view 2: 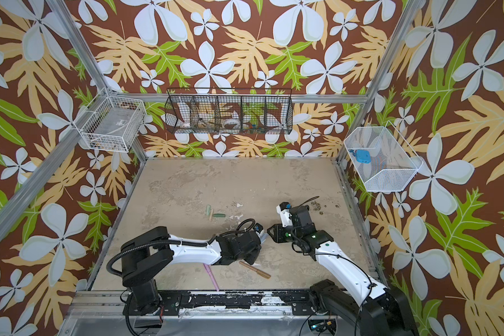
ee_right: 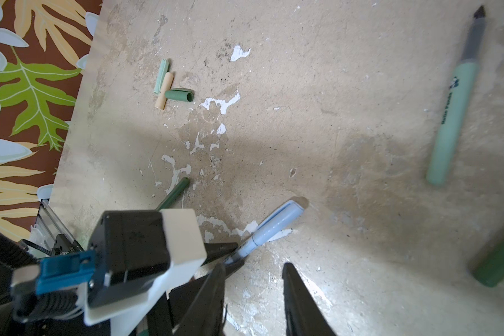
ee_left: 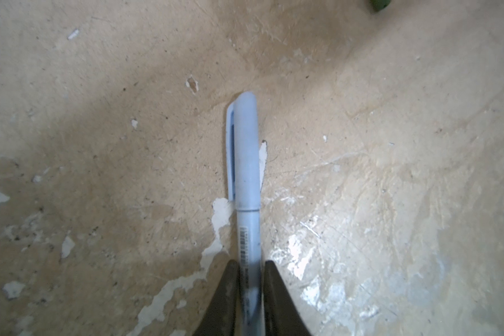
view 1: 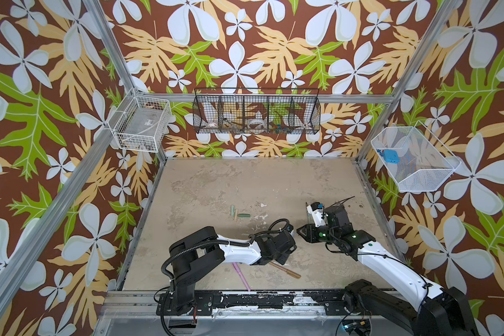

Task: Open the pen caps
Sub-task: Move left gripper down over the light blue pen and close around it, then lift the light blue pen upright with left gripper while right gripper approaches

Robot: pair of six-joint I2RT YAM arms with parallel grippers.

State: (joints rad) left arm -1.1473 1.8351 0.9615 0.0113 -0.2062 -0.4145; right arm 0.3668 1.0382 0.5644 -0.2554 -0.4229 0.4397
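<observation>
Plainly the left gripper point(ee_left: 251, 264) is closing on the barrel of the light blue pen point(ee_left: 248, 232), which lies on the table point(ee_left: 99, 116) with the light blue cap point(ee_left: 246, 151) seated and pointing away from the jaws; the right gripper point(ee_right: 254, 265) stands parted and empty, just short of that cap; three loose caps point(ee_right: 172, 84), pale green, beige and dark green, lie touching in a cluster well apart. Risks, as I judge them: the left hold is not yet tight, so a pull on the cap could slide or swivel the pen out of the grip; the clip lies along one side, so the right jaws might pinch clip rather than tube and slip off; closing too near the seam could catch barrel and cap together. Both top views hide the grasp beneath the left wrist; the pink pen point(view 1: 242, 276) and brown pen point(view 1: 285, 270) are partly under the arm, and whether they are capped I cannot tell; a dark green pen body point(ee_right: 498, 261) is cut off in the right wrist view.
</observation>
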